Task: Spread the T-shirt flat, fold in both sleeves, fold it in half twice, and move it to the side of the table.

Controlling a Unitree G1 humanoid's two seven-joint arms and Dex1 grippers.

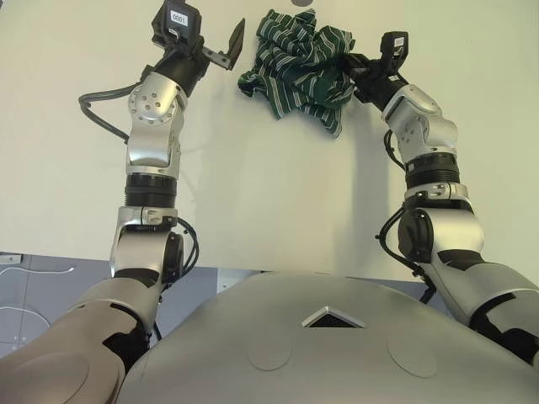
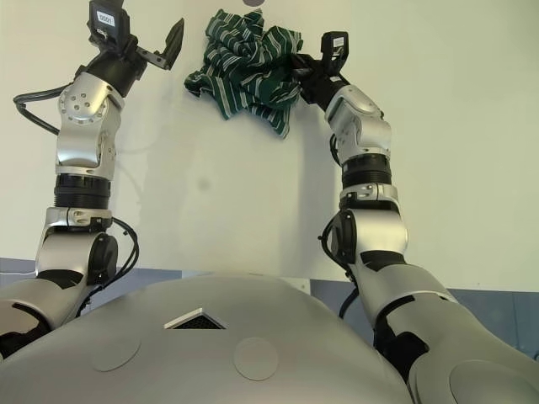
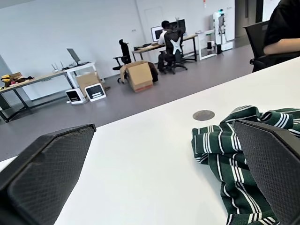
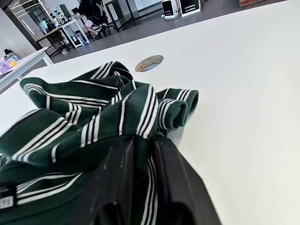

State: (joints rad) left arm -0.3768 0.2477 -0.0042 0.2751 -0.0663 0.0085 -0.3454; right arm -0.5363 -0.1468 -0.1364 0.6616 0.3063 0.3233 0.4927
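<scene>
A dark green T-shirt (image 1: 296, 66) with white stripes lies crumpled in a heap at the far middle of the white table (image 1: 278, 194). My right gripper (image 1: 352, 69) is at the heap's right side, shut on a fold of the T-shirt (image 4: 112, 126), with cloth pinched between its fingers (image 4: 117, 183). My left gripper (image 1: 221, 46) hovers open just left of the heap, one fingertip (image 3: 274, 164) close to the striped cloth (image 3: 229, 159), nothing held.
A round grey cable port (image 3: 203, 115) sits in the table just beyond the shirt. The near and side parts of the table are bare white surface. Desks, chairs, boxes and seated people stand in the room behind.
</scene>
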